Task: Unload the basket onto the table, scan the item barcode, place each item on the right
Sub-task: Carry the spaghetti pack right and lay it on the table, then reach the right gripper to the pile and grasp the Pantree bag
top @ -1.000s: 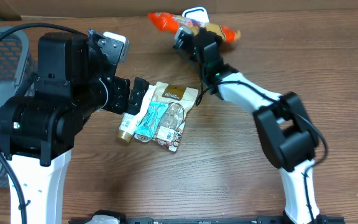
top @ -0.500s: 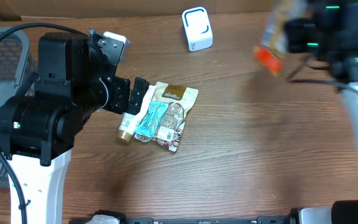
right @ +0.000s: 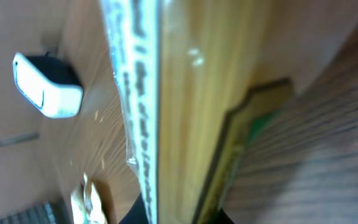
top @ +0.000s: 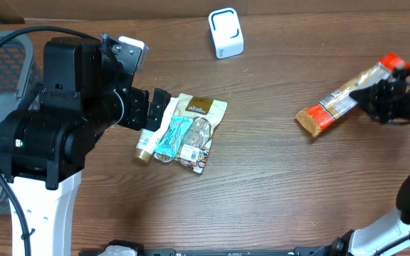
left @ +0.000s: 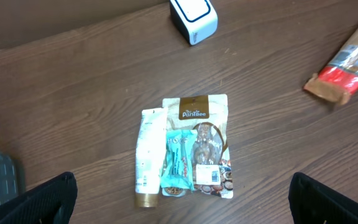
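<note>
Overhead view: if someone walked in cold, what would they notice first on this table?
First, the long orange and tan packet at the right side, pinched near its middle by the right gripper. Next, the white scanner with a blue outline, alone at the top centre. Left of centre, a brown pouch, a teal packet and a white tube lie side by side in a tight cluster.

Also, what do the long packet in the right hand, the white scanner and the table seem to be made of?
The long packet: probably thin glossy plastic film; its clear edge crinkles and catches light in the right wrist view. The white scanner: apparently hard moulded plastic, smooth, rounded corners. The table: matte brown wood grain; solid wood or laminate, I cannot tell.
</note>
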`<action>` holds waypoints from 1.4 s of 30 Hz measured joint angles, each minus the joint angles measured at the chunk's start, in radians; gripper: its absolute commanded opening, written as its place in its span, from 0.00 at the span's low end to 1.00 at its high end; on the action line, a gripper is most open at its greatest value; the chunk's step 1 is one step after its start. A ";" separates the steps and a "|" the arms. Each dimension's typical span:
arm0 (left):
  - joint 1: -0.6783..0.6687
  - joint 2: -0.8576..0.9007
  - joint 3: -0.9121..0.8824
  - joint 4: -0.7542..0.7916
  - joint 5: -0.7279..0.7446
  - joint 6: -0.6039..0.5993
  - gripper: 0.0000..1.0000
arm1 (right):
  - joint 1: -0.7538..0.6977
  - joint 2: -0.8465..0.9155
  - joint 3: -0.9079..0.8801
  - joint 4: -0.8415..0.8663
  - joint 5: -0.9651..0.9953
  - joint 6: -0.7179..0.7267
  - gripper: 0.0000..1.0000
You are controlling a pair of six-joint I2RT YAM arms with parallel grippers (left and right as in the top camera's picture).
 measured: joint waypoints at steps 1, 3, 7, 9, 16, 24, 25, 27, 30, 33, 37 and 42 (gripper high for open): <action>0.000 0.000 0.000 0.000 0.000 0.000 1.00 | -0.005 0.002 -0.055 0.081 0.002 0.042 0.27; 0.000 0.000 0.000 0.000 0.000 0.000 1.00 | -0.009 0.002 -0.099 0.115 0.005 0.094 0.58; 0.000 0.000 0.000 0.000 0.000 0.000 1.00 | -0.011 -0.002 -0.111 0.092 0.025 0.141 0.77; 0.000 0.000 0.000 0.000 0.000 0.000 0.99 | -0.012 -0.008 -0.109 0.057 0.027 0.143 0.81; 0.000 0.000 0.000 0.000 0.000 0.000 1.00 | -0.007 -0.069 0.019 -0.303 0.134 0.074 0.99; 0.000 0.000 0.000 0.000 0.000 0.000 1.00 | 0.087 -0.238 0.211 -0.499 0.200 0.014 1.00; 0.000 0.000 0.000 0.000 0.000 0.000 0.99 | 0.107 -0.251 0.215 -0.499 0.177 0.006 1.00; 0.000 0.000 0.000 0.000 0.000 0.000 1.00 | 0.151 -0.257 0.215 -0.501 0.128 -0.018 1.00; 0.000 0.000 0.000 0.000 0.000 0.000 1.00 | 0.251 -0.245 0.208 -0.487 0.094 -0.045 1.00; 0.000 0.000 0.000 0.000 0.000 0.000 1.00 | 0.385 -0.232 0.177 -0.424 0.079 -0.057 0.98; 0.000 0.000 0.000 0.000 0.000 0.000 1.00 | 0.565 -0.203 0.107 -0.307 0.078 -0.025 0.93; 0.000 0.000 0.000 0.000 0.000 0.000 0.99 | 0.743 -0.113 0.018 -0.128 0.079 0.061 0.91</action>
